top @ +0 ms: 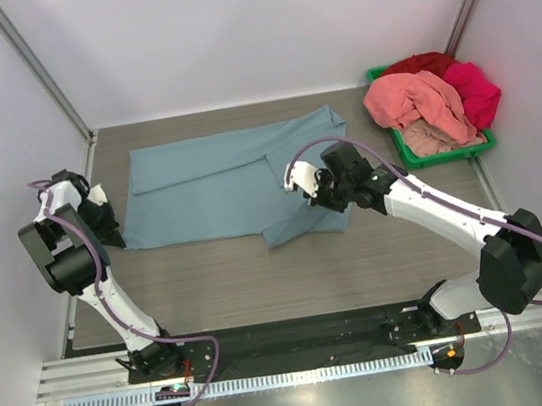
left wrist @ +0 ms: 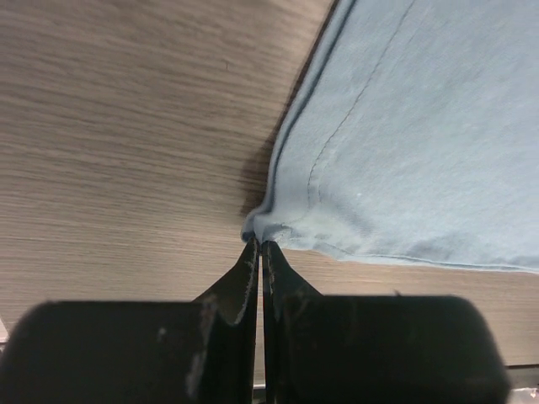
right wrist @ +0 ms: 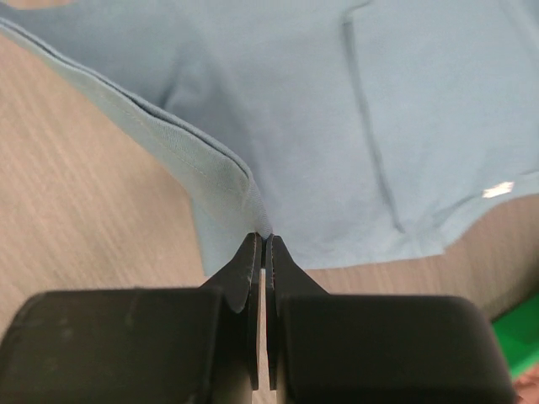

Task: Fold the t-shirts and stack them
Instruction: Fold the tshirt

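Observation:
A large dusty blue-grey t-shirt (top: 218, 185) lies spread on the wooden table, partly folded. My left gripper (top: 113, 230) is shut on its near left corner (left wrist: 261, 225). My right gripper (top: 322, 193) is shut on a raised fold of the same shirt (right wrist: 253, 198) near its right end. A small white label (right wrist: 498, 190) shows on the shirt in the right wrist view. More t-shirts, salmon-pink (top: 416, 102), magenta (top: 476, 91) and red (top: 421, 65), lie heaped in the bin at the back right.
A green plastic bin (top: 415, 152) holds the heap at the table's back right corner; its edge shows in the right wrist view (right wrist: 518, 337). White walls enclose the table on three sides. Bare wood (top: 262, 285) lies in front of the blue-grey shirt.

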